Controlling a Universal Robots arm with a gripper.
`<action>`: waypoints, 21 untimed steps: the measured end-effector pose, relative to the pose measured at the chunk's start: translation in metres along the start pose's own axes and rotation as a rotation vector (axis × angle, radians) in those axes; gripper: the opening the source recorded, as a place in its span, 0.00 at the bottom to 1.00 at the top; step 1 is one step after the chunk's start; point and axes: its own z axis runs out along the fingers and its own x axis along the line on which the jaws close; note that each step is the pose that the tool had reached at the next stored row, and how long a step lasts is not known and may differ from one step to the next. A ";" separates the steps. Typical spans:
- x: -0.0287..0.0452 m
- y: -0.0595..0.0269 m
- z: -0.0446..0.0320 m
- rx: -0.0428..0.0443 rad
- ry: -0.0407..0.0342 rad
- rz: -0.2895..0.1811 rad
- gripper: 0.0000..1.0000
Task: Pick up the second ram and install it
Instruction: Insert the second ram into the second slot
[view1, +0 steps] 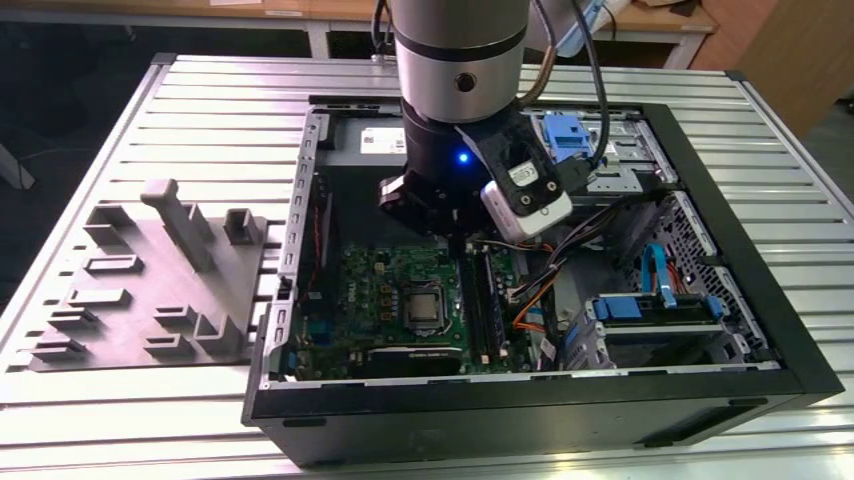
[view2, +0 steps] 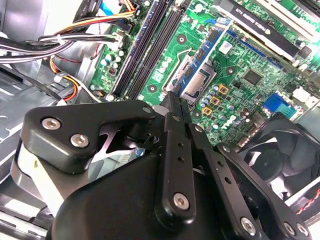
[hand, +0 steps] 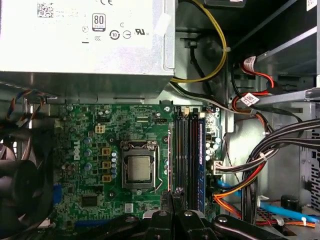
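While gripper (view2: 173, 102) is hovering with fingers pinched together on one ram stick, another (view1: 479, 300) is seemingly sitting edge-up in slots (hand: 189, 160), at gripper's 6 o'clock in exterior view. Judging it light, stiff, fragile; long edges best for gripping, not chips.

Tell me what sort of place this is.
Probably a robotics lab bench set up for computer assembly: an open black desktop computer case lies on a ribbed aluminium table, a grey moulded plastic parts tray sits beside it, and a grey robot arm hangs over the green motherboard inside.
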 end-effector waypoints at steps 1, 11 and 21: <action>0.0000 0.0000 0.0000 0.0000 0.0000 0.000 0.11; -0.0017 0.0002 0.0005 -0.0005 -0.0001 0.001 0.11; -0.0099 0.0004 0.0023 -0.0091 0.0002 -0.020 0.11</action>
